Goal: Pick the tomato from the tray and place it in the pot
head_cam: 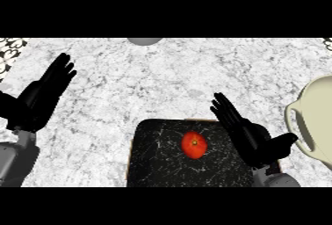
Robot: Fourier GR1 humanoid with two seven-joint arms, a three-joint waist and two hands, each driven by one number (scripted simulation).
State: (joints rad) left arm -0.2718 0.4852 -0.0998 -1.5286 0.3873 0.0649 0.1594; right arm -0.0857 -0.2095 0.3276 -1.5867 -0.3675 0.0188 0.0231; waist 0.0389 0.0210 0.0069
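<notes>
A red tomato (pixel 194 145) lies near the middle of a black tray (pixel 162 167) with white flecks, at the counter's near edge. My right hand (pixel 250 138) hovers over the tray's right side, just right of the tomato, fingers straight and pointing up-left, open and holding nothing. At the right edge stands a cream pot (pixel 315 118), only partly in view, with its handle facing the tray. My left hand (pixel 40 96) rests open at the far left, fingers up, well away from the tray.
The counter (pixel 149 83) is white and grey marble. A grey round object (pixel 144 41) pokes in at the top edge. Patterned patches show in the top left corner (pixel 12 48) and the top right corner (pixel 327 41).
</notes>
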